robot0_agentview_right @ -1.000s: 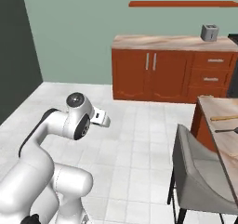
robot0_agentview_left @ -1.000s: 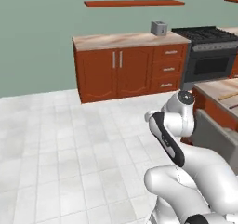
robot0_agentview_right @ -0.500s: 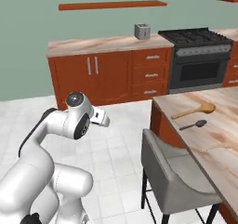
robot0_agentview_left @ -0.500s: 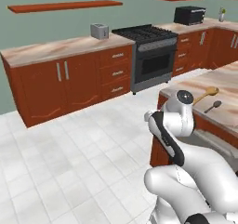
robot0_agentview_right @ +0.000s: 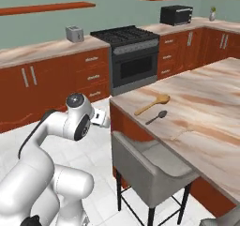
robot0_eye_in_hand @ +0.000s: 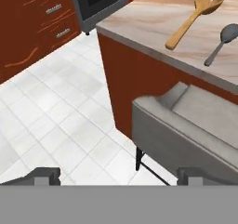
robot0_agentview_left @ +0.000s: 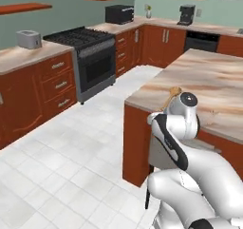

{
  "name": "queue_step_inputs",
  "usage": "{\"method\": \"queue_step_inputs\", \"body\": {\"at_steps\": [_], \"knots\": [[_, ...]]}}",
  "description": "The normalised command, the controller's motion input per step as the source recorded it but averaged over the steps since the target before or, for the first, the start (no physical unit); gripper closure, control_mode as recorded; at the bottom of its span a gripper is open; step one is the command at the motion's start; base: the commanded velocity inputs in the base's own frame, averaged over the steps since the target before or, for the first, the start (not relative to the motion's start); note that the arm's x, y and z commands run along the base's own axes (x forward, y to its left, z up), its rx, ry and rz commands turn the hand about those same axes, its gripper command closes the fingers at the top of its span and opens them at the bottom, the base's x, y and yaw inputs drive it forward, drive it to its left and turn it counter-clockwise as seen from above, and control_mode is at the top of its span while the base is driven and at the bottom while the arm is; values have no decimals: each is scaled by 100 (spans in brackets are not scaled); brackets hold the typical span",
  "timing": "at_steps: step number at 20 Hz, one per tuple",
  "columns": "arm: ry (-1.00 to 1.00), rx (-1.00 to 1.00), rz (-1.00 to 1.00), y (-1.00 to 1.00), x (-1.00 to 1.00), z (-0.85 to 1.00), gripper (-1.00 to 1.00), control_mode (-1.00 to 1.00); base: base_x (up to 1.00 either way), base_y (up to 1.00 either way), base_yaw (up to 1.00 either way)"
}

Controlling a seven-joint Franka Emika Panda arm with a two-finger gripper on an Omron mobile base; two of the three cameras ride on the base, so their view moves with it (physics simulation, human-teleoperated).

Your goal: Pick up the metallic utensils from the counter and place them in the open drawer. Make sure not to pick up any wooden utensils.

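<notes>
Jaws spread and empty: metal spoon (robot0_eye_in_hand: 222, 42) lies just beside the wooden spoon (robot0_eye_in_hand: 194, 18) on the tabletop (robot0_agentview_right: 206, 103), risking a wrong grab.

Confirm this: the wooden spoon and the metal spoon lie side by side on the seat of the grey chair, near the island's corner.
Wrong place. In the right base view the wooden spoon and the metal spoon lie side by side on the counter, near its corner; the grey chair stands below them.
</notes>
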Motion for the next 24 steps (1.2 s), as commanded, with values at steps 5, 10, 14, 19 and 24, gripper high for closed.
{"method": "queue_step_inputs", "body": {"at_steps": [5,10,14,19,24], "knots": [[0,0,0,0,0,0,-100,100,64,30,-56],[0,0,0,0,0,0,-100,100,69,42,-53],[0,0,0,0,0,0,-100,100,57,15,-50],[0,0,0,0,0,0,-100,100,45,0,-40],[0,0,0,0,0,0,-100,100,43,0,-19]]}}
